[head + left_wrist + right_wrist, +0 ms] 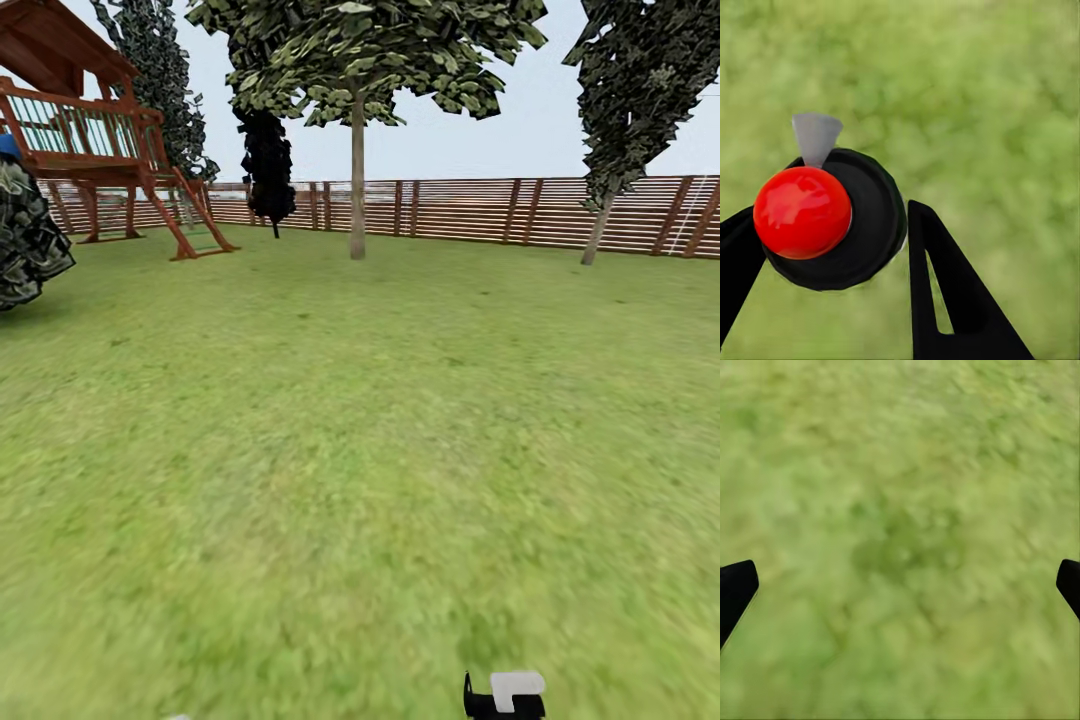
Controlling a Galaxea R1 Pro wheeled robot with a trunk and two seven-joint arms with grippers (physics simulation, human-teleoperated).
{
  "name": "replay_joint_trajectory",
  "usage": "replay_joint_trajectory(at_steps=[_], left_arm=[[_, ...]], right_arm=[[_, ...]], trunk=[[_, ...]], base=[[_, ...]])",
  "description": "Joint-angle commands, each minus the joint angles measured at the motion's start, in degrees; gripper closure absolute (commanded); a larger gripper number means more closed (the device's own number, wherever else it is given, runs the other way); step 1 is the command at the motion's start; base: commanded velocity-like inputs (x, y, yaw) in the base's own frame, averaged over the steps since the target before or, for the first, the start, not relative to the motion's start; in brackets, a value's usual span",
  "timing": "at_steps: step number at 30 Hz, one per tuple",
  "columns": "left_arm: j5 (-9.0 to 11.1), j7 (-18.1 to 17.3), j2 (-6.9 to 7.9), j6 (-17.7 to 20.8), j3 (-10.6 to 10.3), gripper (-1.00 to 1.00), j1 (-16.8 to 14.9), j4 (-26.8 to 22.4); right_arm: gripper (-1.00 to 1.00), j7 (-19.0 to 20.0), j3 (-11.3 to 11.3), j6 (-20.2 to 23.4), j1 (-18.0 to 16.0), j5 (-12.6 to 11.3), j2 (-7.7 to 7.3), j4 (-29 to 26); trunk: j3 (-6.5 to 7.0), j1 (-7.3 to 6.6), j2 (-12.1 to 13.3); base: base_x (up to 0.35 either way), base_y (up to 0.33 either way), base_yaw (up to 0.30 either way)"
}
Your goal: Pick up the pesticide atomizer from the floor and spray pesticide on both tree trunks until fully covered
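The pesticide atomizer (pixel 870 225), a dark round bottle with a red ball top (pixel 802 212) and a grey nozzle (pixel 816 139), sits between the black fingers (pixel 937 292) of my left gripper (pixel 832 217). That gripper is shut on it, above blurry green grass (pixel 990 97). My right gripper (pixel 904 577) is open, its two black fingertips (pixel 735 589) far apart over bare grass with nothing between them. The thick tree trunks are out of view. No whitish specks of pesticide can be seen.
Lawn (pixel 360 450) stretches ahead to a brown slat fence (pixel 470 210). Far off stand a leafy tree with a thin pale trunk (pixel 357 180), a black cypress (pixel 268 165), another tree (pixel 620 110) at right and a wooden play tower (pixel 90 130) at left. A black-and-white arm part (pixel 505 695) shows at the bottom edge.
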Motion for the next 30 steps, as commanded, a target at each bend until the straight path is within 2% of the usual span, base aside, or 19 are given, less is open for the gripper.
replay_joint_trajectory(at_steps=[1,17,30], left_arm=[[0.3,0.2,0.01,-0.1,-0.5,1.0,0.0,0.0],[0.3,0.2,0.01,-0.1,-0.5,1.0,0.0,0.0],[0.3,0.2,0.01,-0.2,-0.5,1.0,0.0,0.0]], right_arm=[[-1.0,-0.4,-0.2,0.0,0.0,0.6,0.02,0.1],[-1.0,-0.4,-0.2,0.0,0.0,0.6,0.02,0.1],[-1.0,-0.4,-0.2,0.0,0.0,0.6,0.02,0.1]], trunk=[[-0.05,0.03,0.0],[-0.05,0.03,0.0],[-0.05,0.03,0.0]], base=[[0.337,0.0,0.0],[0.338,0.0,0.001],[0.338,0.0,0.052]])
